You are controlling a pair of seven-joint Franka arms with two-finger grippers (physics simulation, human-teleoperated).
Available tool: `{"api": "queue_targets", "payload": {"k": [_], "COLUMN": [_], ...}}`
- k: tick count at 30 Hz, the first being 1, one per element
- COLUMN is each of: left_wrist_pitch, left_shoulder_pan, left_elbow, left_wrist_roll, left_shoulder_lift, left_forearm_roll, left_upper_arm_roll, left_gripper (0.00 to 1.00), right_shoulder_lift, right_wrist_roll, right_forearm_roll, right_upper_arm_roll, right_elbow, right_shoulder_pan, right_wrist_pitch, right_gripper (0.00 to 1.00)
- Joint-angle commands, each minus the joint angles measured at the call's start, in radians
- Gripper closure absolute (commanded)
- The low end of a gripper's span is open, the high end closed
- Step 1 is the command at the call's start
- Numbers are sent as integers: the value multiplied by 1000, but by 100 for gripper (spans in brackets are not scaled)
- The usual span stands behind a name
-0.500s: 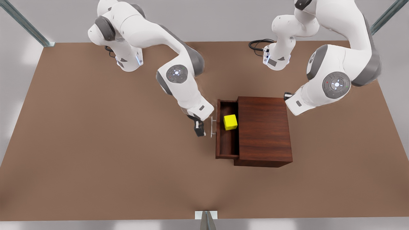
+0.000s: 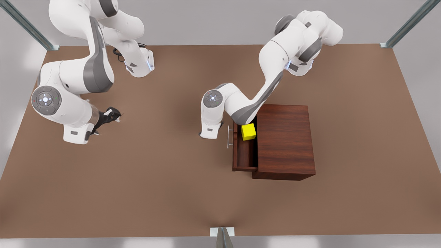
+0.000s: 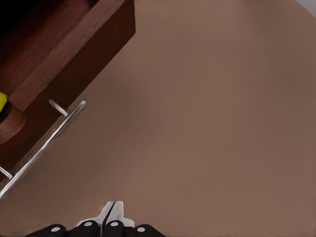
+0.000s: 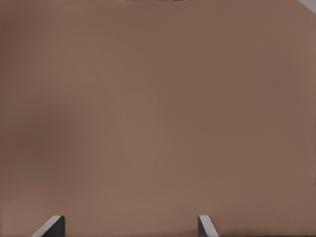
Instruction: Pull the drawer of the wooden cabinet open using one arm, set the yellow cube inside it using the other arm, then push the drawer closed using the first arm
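The wooden cabinet [image 2: 284, 137] stands right of the table's middle. Its drawer [image 2: 243, 155] is pulled partly out toward the front view's left. The yellow cube [image 2: 248, 131] rests inside the drawer near its middle. A thin silver handle [image 2: 228, 137] runs along the drawer front. My left arm's wrist [image 2: 210, 131] hangs just left of the handle, hiding its fingers there. In the left wrist view my left gripper [image 3: 112, 211] is shut and empty, a short way from the handle [image 3: 44, 148]. My right gripper [image 2: 111, 115] waits far to the front view's left, open [image 4: 128, 227] over bare table.
The brown table [image 2: 155, 179] has metal frame posts [image 2: 27, 26] at its back corners and a bracket [image 2: 222, 232] at the front edge. A black cable [image 2: 119, 55] lies by the arm base at the back left.
The arm that was at the handle has pulled away to the front view's left. The other arm has swung over from behind the cabinet to the handle. Drawer and cube have not moved.
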Motion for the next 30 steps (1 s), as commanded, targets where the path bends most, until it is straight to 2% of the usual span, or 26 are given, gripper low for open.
{"api": "queue_targets", "payload": {"k": [1,4,6,9,14,25,30], "left_wrist_pitch": [225,216,210,76,40,4,-71], "left_shoulder_pan": [-5,3,15,22,46,95,137], "left_elbow": [-33,-125,-128,-128,-137,-189,-192], "left_wrist_roll": [-1673,-1908,-1954,-1926,-1799,-1109,-1020], "left_shoulder_lift": [2,-20,-23,-30,-20,-23,-24], "left_forearm_roll": [39,57,57,57,56,45,36], "left_upper_arm_roll": [0,0,0,-3,-3,-70,-99], "left_gripper": [79,79,79,79,79,79,79], "right_shoulder_lift": [-5,-12,-9,-17,-12,-6,-3], "right_wrist_roll": [490,492,492,490,484,484,484], "right_forearm_roll": [-1,2,-3,-4,-1,7,2], "right_upper_arm_roll": [-1,1,1,1,1,2,2], "right_elbow": [3,3,0,-7,-6,-9,-9], "right_shoulder_pan": [-5,-17,-17,-20,-23,-23,-22], "right_wrist_pitch": [64,54,58,64,66,64,64], "right_gripper": [0,0,0,0,0,0,0]}}
